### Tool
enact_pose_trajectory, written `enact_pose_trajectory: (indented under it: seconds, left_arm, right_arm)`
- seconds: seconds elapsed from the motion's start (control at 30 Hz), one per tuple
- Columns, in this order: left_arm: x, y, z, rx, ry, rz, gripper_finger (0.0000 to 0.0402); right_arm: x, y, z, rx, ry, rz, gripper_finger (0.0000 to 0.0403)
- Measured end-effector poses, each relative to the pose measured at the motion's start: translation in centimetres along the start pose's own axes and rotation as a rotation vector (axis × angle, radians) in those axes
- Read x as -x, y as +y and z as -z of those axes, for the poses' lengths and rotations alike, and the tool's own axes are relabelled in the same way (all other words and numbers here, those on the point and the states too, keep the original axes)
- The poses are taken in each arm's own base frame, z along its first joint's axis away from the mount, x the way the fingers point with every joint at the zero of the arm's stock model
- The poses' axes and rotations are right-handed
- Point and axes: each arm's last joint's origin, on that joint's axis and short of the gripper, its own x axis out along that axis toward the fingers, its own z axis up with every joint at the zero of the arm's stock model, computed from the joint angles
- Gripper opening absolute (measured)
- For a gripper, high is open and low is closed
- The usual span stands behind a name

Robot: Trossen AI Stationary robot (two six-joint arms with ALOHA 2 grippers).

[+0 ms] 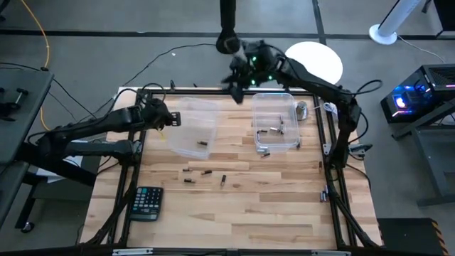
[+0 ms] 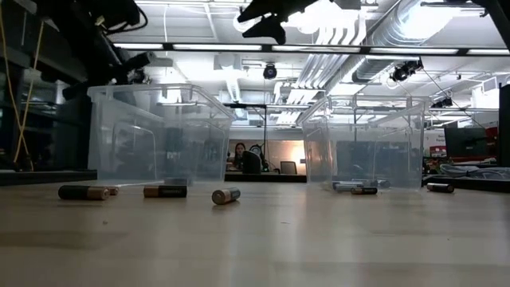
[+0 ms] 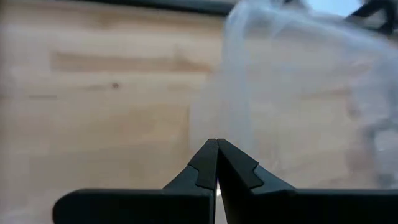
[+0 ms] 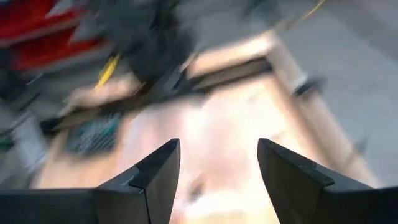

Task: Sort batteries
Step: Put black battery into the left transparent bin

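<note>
While both arms hang back near the far edge, the loose batteries (image 1: 205, 175) lie in a short scatter on the bare wood between the two clear tubs and the calculator (image 1: 147, 203).

Starting at the left, the left gripper (image 1: 173, 119) sits just beside the left tub (image 1: 193, 128), its fingers pressed tight together with nothing between them. That tub has one dark cell (image 1: 202, 143) lying on its floor. Next comes the open patch of table with the unsorted cells, four or so, each flat on its side and apart from the others. Then the right tub (image 1: 276, 122), which already holds several cells, with one more lying outside against its near wall. Above the far table edge between the tubs hangs the right gripper (image 1: 238, 84), fingers spread wide and empty.

I'd judge these cells small, hard and smooth: light enough to lift easily, but apt to roll or squirt out of a pinch. Taking one across its round middle, fingers squared to its length, looks safest; from table level a few ends (image 2: 225, 196) point different ways, so the wrist would need turning for each.
</note>
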Motion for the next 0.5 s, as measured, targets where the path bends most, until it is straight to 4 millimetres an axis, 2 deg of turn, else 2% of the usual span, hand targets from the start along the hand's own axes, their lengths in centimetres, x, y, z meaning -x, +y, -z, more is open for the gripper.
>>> enact_pose_trajectory:
  seconds: [0.13, 0.33, 0.4, 0.5]
  left_arm:
    - [2.0, 0.0, -1.5, -0.011, -0.141, 0.008, 0.0]
    - [5.7, 0.0, -4.0, -0.091, -0.302, 0.068, 0.0]
    - [6.7, 0.0, -4.5, -0.115, -0.333, 0.093, 0.0]
    - [7.9, 0.1, -5.0, -0.139, -0.361, 0.128, 0.0]
  right_arm:
    - [-1.5, 4.2, 2.7, -0.014, 0.257, -0.132, 0.0208]
    - [-5.0, 12.8, 8.2, -0.011, 0.511, -0.144, 0.0208]
    - [-6.5, 15.0, 10.7, -0.09, 0.536, -0.061, 0.0208]
    - [-8.7, 16.7, 15.0, -0.359, 0.549, 0.086, 0.0208]
